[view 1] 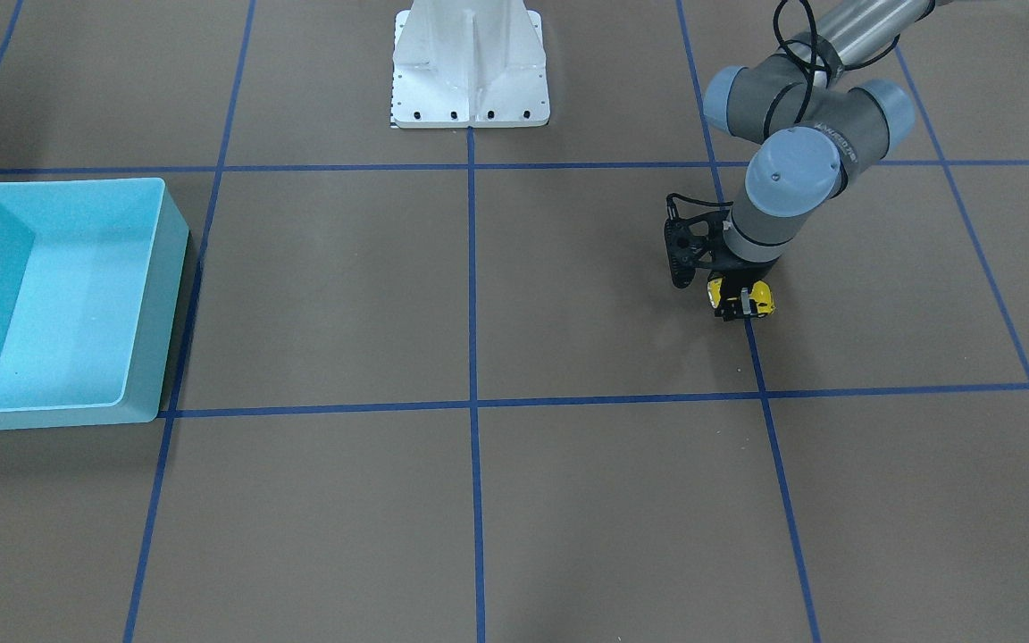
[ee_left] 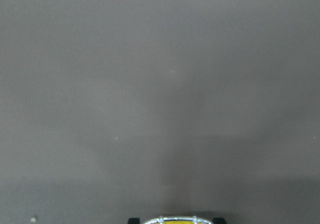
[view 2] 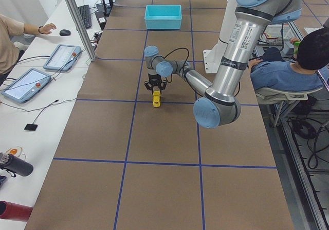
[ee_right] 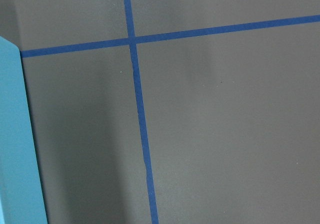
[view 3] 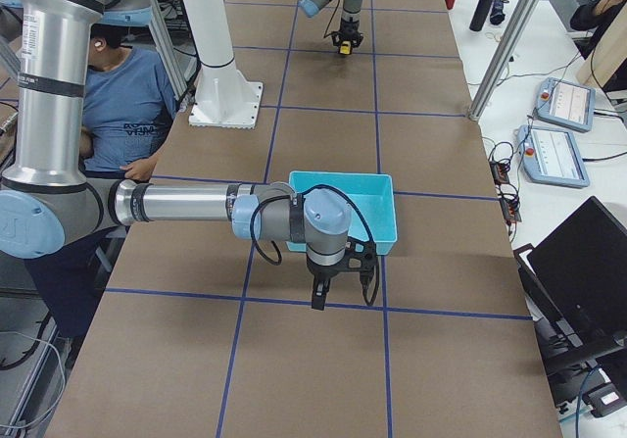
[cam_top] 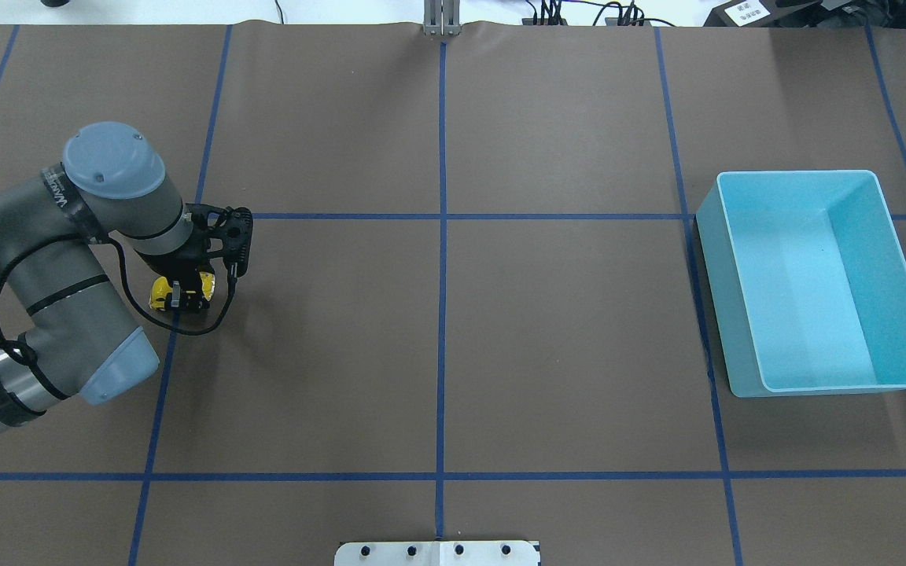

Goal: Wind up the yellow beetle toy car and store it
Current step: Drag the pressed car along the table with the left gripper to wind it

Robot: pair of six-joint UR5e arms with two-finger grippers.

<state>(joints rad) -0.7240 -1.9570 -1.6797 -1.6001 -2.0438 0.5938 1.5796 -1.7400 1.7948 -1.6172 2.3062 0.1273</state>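
Note:
The yellow beetle toy car (view 1: 761,297) is held just above the brown table on the robot's left side. It also shows in the overhead view (cam_top: 203,284), the exterior left view (view 2: 156,102) and as a yellow sliver at the bottom of the left wrist view (ee_left: 175,221). My left gripper (view 1: 740,300) points down, and its fingers (cam_top: 175,294) are closed across the car's body. The turquoise bin (cam_top: 708,291) stands empty on the far right side. My right gripper (view 3: 331,296) hangs just beside the bin (view 3: 388,224); I cannot tell if it is open or shut.
The white robot base plate (view 1: 470,98) stands at the table's robot-side edge (cam_top: 437,553). Blue tape lines grid the brown table. The bin's wall (ee_right: 15,144) fills the left edge of the right wrist view. Operators sit beside the table.

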